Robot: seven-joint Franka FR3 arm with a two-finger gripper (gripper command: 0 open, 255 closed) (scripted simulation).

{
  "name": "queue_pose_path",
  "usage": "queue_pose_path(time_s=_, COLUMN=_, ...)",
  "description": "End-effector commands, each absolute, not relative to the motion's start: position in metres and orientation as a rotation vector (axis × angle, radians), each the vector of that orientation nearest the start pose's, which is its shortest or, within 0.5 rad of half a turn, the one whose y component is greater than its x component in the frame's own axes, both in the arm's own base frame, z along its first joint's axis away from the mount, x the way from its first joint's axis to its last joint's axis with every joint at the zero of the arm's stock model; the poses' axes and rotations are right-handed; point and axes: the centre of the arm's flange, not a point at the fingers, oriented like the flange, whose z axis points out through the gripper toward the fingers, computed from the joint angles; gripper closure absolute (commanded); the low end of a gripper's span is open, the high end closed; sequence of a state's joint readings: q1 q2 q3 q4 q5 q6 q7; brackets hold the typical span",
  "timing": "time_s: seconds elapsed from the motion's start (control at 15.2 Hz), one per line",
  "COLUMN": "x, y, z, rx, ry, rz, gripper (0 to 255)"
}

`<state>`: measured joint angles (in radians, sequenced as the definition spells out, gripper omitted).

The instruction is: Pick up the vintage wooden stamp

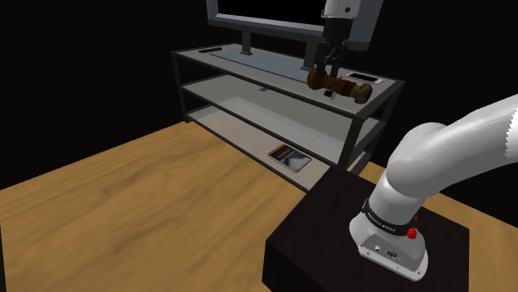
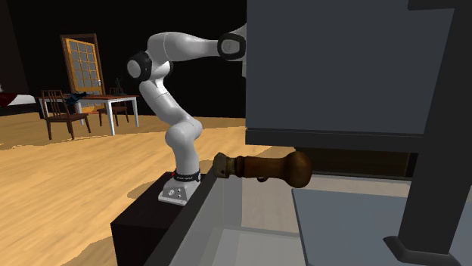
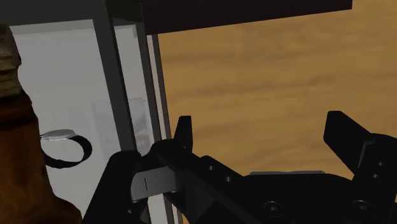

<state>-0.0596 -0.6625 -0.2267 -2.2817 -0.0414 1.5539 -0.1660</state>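
While the hand (image 3: pixel 264 137) gapes open, the wooden stamp (image 3: pixel 19 165) lies on its side just outside the jaws, not between them.

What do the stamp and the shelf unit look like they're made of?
Stamp: looks like wood, dark brown and glossy, a highlight showing on its rounded knob. Shelf unit: thin dark frame, perhaps metal; pale smooth shelves, material unclear.
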Motion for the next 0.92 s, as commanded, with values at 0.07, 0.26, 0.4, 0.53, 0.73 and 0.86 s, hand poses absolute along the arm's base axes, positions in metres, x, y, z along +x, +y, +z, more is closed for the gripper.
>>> queue_pose_path(time_s=0.07, x=0.330, y=-0.159, z=0.570, rx=-3.022, ry=0.095, rz=0.066, gripper=0)
queue_pose_path(time_s=0.26, x=0.337, y=-0.198, z=0.562, rx=-3.015, ry=0.090, rz=0.047, gripper=0)
queue_pose_path(time_s=0.4, x=0.342, y=-0.224, z=0.557, rx=-3.010, ry=0.087, rz=0.034, gripper=0)
queue_pose_path(time_s=0.53, x=0.347, y=-0.249, z=0.551, rx=-3.006, ry=0.084, rz=0.021, gripper=0)
queue_pose_path(time_s=0.73, x=0.354, y=-0.288, z=0.543, rx=-2.998, ry=0.080, rz=0.002, gripper=0)
queue_pose_path(time_s=0.86, x=0.359, y=-0.314, z=0.537, rx=-2.993, ry=0.077, rz=-0.011, gripper=0)
